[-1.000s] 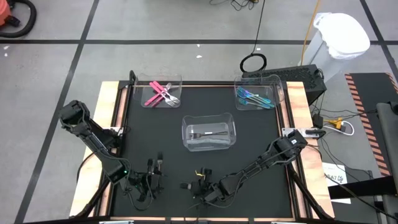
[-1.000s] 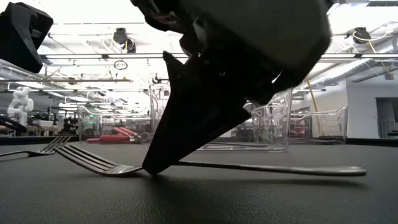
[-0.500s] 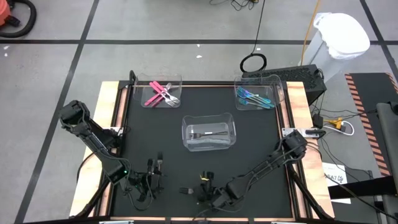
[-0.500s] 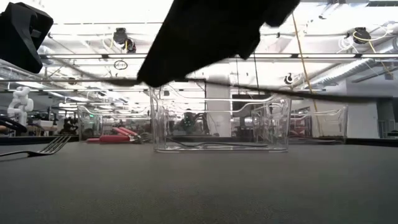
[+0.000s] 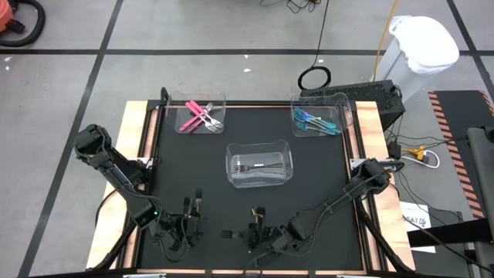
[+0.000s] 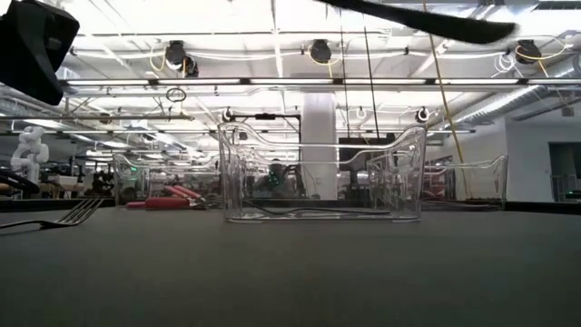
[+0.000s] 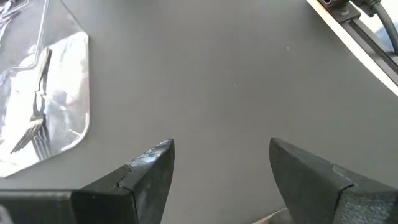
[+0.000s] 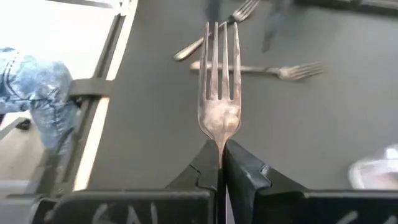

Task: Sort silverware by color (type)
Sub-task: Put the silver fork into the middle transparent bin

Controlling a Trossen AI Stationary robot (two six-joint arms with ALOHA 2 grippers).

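Observation:
My right gripper (image 8: 222, 147) is shut on a plain grey metal fork (image 8: 219, 93) near the table's front edge (image 5: 255, 228), high above the mat. The fork's handle (image 6: 427, 20) shows dark at the top of the low view. My left gripper (image 7: 221, 146) hangs open at the front left (image 5: 191, 210) with nothing between its fingers. Two more grey forks (image 8: 261, 68) lie flat on the mat by it. Three clear bins stand farther back: pink pieces (image 5: 202, 116), blue-teal pieces (image 5: 316, 121) and grey forks in the middle bin (image 5: 258, 164). My right gripper pinches the fork's narrow neck (image 8: 220, 142), just below the tines, between its two fingers. The fingers slant down from the table's right side. The tines (image 5: 228, 233) stick out ahead of the fingertips toward the table's left. The fork is lifted clear of the mat, nearly level.
The black mat (image 5: 309, 201) has wooden rails at both sides (image 5: 139, 154). One grey fork (image 6: 54, 218) lies at the left of the low view. A person's jeans-clad leg (image 8: 37, 87) shows beyond the table's front edge.
My right gripper, shut on the grey fork, has risen from the mat and out of the top of the low view. The fork, which lay flat on the table, is now lifted clear and has tipped slightly.

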